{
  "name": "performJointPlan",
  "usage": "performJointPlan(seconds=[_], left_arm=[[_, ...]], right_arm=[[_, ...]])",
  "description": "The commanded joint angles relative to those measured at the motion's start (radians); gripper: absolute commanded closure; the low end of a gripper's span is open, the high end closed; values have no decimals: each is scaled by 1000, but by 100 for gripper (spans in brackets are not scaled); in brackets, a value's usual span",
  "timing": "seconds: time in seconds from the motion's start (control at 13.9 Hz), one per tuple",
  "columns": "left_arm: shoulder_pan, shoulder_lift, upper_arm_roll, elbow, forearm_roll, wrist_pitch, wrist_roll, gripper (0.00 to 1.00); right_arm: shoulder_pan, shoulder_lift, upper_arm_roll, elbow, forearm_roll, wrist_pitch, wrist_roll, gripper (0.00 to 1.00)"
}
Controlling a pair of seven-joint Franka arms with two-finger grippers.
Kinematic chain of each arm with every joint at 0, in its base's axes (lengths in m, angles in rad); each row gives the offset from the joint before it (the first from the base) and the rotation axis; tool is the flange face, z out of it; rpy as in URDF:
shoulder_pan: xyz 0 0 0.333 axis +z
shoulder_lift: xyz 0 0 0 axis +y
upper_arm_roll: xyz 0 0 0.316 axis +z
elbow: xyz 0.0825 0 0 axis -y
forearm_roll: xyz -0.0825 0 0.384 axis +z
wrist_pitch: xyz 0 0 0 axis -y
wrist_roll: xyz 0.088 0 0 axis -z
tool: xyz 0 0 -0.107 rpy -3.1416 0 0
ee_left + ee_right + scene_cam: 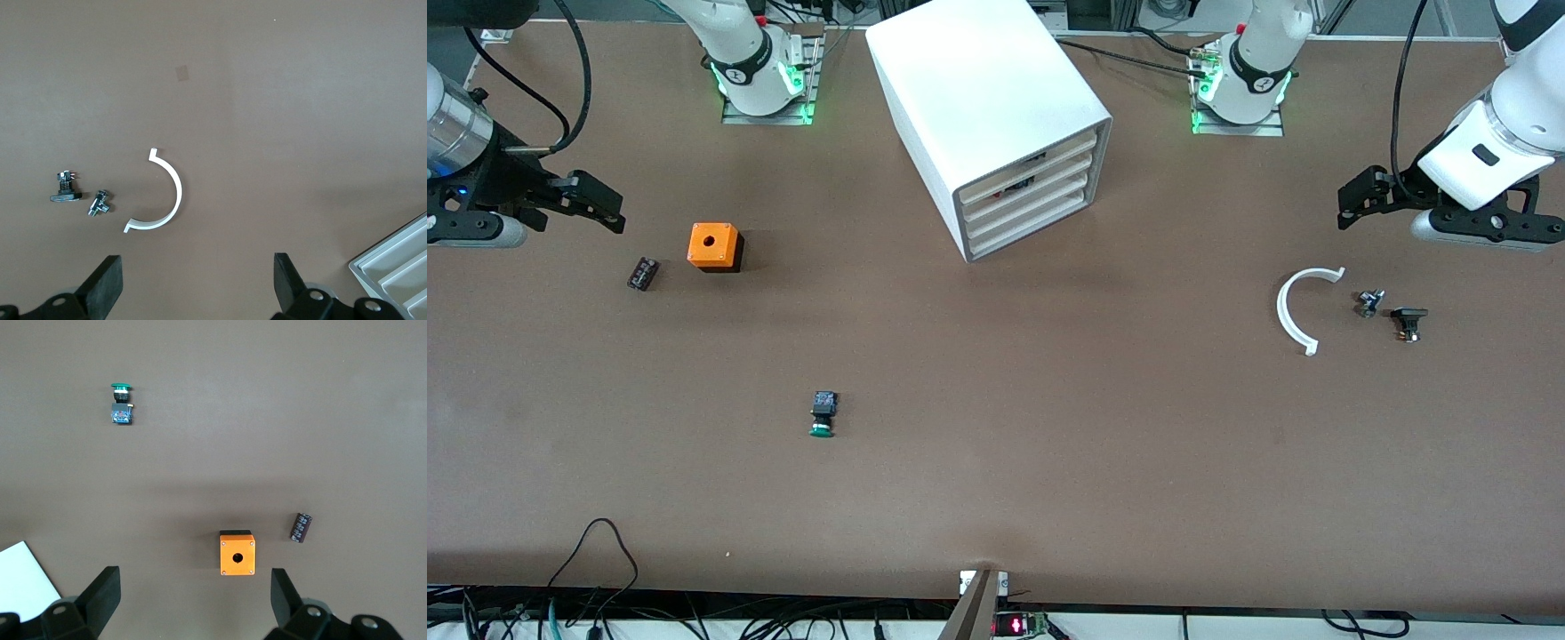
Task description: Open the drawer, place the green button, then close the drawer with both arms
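No words, numbers or brand names can be read anywhere; the white cabinet point(996, 124) has plain sides and drawer fronts with small dark marks; the orange cube point(714, 246) has only a round hole on top; the button point(823, 414) has a plain green cap; a small red light glows on a little box point(1011, 624) at the table's near edge, but its shape cannot be made out as a number; a round dark mark sits on each arm's base, too small to read.
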Motion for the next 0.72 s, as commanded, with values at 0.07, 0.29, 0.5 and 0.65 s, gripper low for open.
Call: performJointPlan(seconds=[0.07, 0.29, 0.5, 0.65], left_arm=[[-3, -4, 1, 13, 13, -18, 11, 0], [-3, -4, 1, 20, 11, -46, 12, 0], [-7, 10, -2, 40, -3, -140, 17, 0], [-17, 12, -8, 44, -18, -208, 48, 0]], right_arm=[[-18, 10, 14, 33, 7, -30, -2, 0], [-17, 12, 16, 39, -2, -47, -1, 0], [-20, 13, 13, 7, -1, -64, 4, 0], [-21, 41, 11, -7, -4, -64, 2, 0]])
